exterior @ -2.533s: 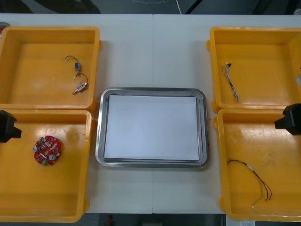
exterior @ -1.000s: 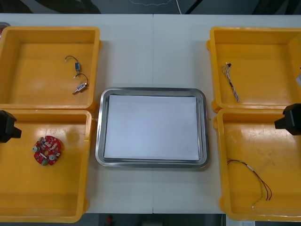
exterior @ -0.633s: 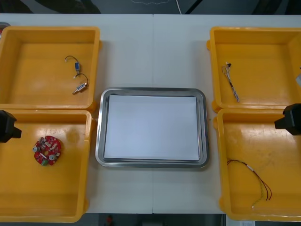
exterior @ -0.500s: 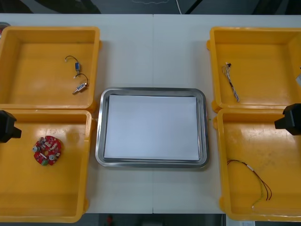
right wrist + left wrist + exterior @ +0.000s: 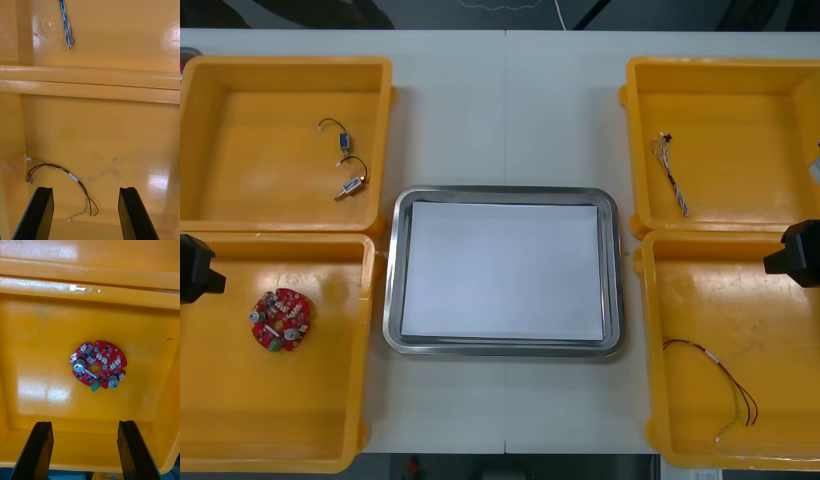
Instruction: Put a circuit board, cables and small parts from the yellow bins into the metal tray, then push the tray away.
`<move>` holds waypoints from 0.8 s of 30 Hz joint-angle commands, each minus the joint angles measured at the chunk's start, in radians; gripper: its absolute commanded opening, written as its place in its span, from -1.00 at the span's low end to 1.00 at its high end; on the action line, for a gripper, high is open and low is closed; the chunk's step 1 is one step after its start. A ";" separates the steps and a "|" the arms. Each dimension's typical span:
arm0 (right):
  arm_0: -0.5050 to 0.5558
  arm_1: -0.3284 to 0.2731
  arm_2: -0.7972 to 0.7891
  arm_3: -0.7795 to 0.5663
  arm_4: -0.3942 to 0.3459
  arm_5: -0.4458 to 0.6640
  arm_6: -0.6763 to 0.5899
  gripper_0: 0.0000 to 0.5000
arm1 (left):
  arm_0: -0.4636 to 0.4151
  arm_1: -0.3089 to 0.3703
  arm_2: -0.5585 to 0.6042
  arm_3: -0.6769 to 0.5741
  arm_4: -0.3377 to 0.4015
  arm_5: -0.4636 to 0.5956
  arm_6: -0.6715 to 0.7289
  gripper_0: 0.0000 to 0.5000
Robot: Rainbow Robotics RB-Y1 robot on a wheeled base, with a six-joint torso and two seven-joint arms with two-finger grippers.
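Note:
A round red circuit board lies in the near left yellow bin. My left gripper hangs open above that bin, the board well beyond its fingers; its body shows at the left edge. Small metal parts sit in the far left bin. The metal tray, white inside, holds nothing. A red and yellow cable lies in the near right bin, just beyond my open right gripper. A blue and white cable lies in the far right bin.
The divider walls between the right bins cross the right wrist view beyond the fingers. Bare table stretches behind the tray between the far bins. The right arm's body sits at the right edge.

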 commanded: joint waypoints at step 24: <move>0.056 -0.020 -0.023 0.012 -0.010 0.003 0.021 1.00 | 0.040 -0.009 0.002 -0.016 0.006 0.006 -0.095 1.00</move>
